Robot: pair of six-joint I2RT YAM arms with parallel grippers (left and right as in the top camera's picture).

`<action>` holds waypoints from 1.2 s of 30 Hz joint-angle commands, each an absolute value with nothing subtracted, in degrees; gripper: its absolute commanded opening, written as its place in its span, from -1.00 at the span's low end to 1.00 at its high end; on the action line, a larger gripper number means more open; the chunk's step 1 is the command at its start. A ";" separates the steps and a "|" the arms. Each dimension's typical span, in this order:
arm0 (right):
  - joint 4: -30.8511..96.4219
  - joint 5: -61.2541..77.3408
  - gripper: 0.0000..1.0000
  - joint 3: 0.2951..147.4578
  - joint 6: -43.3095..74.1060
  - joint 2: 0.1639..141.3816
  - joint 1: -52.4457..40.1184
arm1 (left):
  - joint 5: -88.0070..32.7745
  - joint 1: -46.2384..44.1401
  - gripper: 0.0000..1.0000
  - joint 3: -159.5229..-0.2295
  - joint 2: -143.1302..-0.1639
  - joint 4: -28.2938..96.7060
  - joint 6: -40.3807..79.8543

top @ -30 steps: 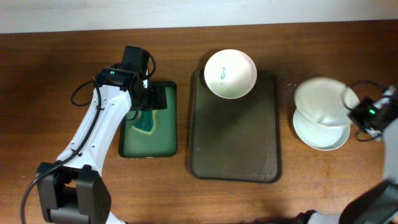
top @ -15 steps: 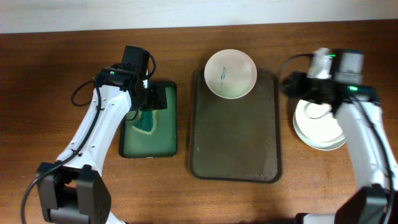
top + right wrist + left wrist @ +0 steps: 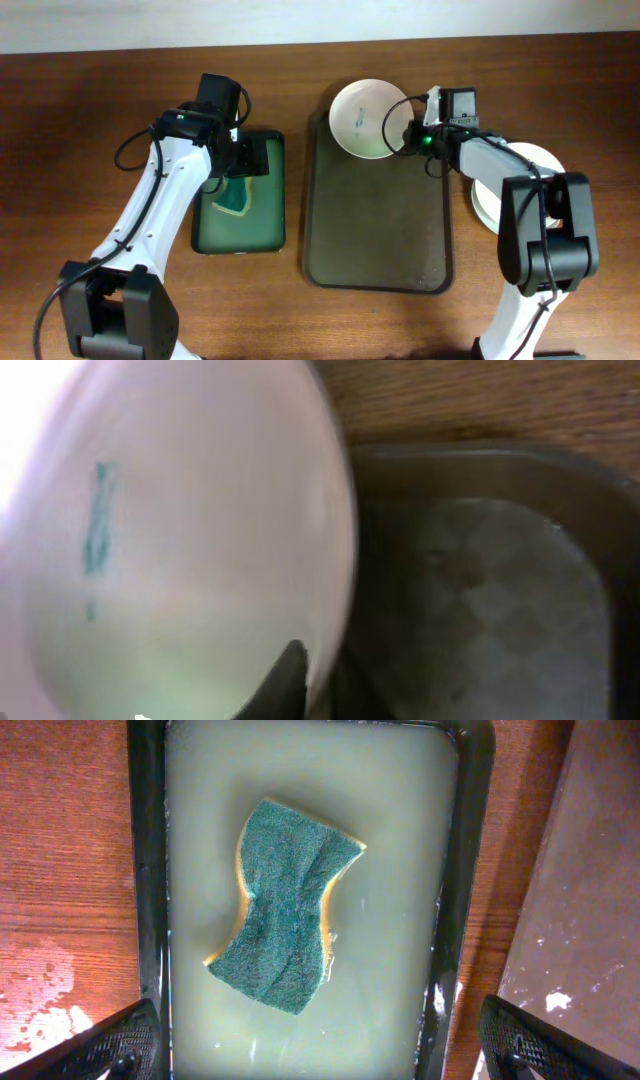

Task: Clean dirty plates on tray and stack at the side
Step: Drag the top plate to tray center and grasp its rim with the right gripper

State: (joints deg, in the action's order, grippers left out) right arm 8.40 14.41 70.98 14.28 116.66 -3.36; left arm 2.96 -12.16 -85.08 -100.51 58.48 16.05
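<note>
My right gripper (image 3: pixel 413 135) is at the dirty plate, and my left gripper (image 3: pixel 320 1048) hangs over the sponge.

The dirty plate (image 3: pixel 370 118) sits at the far end of the big tray (image 3: pixel 375 215), poking a little over the far rim. It has a small blue-green smear (image 3: pixel 97 525) in the middle. My right gripper is at the plate's right edge. One dark finger (image 3: pixel 286 675) is right at the rim, but I cannot tell if I am pinching the plate or not. The other plates (image 3: pixel 535 158) lie on the table (image 3: pixel 80 100) to the right of the big tray, partly hidden by my right arm. My left gripper has its fingers spread wide apart and holds nothing. Under it is the small green tray (image 3: pixel 148 870), full of cloudy water, with the green sponge (image 3: pixel 285 905) lying in it.
</note>
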 commanded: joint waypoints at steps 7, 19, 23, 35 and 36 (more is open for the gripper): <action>30.06 10.50 -0.92 71.37 22.96 106.30 -4.12 | 2.57 -12.21 0.99 -85.86 -99.94 58.37 15.97; 51.40 16.53 -0.46 65.58 27.79 101.93 -6.74 | -0.78 -12.23 0.99 -85.86 -99.94 60.07 15.99; 52.10 11.94 -0.47 65.58 8.14 85.45 -6.74 | 4.12 -12.23 0.78 -78.56 -100.55 54.74 15.99; 54.87 5.32 -0.16 65.52 18.48 87.39 -6.33 | 8.80 -12.21 -1.00 -66.67 -107.59 38.26 15.94; 54.68 5.41 -0.16 65.52 18.79 88.88 -5.74 | 8.56 -12.21 -1.00 -68.86 -106.80 41.10 15.94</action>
State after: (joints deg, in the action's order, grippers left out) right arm 54.89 7.27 65.45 15.38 85.91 -6.31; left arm 9.26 -12.16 -65.47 -106.43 35.29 16.05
